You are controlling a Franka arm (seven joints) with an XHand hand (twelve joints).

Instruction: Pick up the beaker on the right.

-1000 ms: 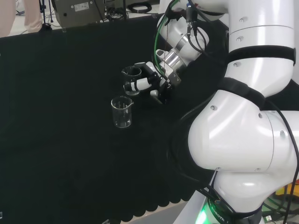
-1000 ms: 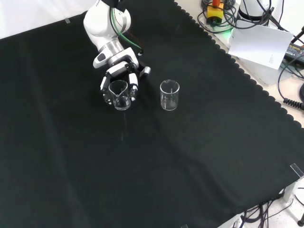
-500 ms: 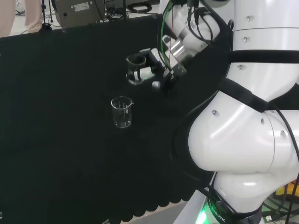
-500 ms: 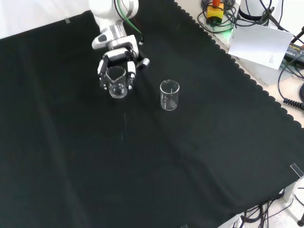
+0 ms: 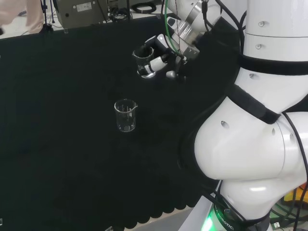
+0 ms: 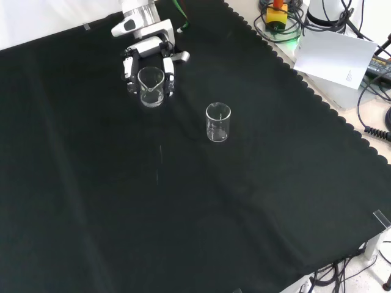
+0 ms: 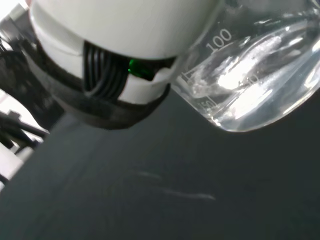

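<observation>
Two clear glass beakers are on show. My hand (image 5: 161, 57) (image 6: 148, 60) has its fingers curled round one beaker (image 5: 143, 60) (image 6: 151, 87) and holds it up off the black cloth. Close up in the wrist view, that beaker (image 7: 250, 75) sits against the hand (image 7: 120, 55), its printed scale showing. The other beaker (image 5: 125, 116) (image 6: 218, 122) stands upright on the cloth by itself, nearer than the hand in the head view and to the lower right of it in the front view.
The cloth's scalloped edge (image 6: 293, 73) runs along the right of the front view, with a white sheet (image 6: 336, 58) and cables beyond it. The arm's white links (image 5: 250, 144) stand at the head view's right. Grey equipment (image 5: 82, 12) sits past the far edge.
The hand has risen with the held beaker, moving up and away from the standing beaker. The standing beaker has stayed in place.
</observation>
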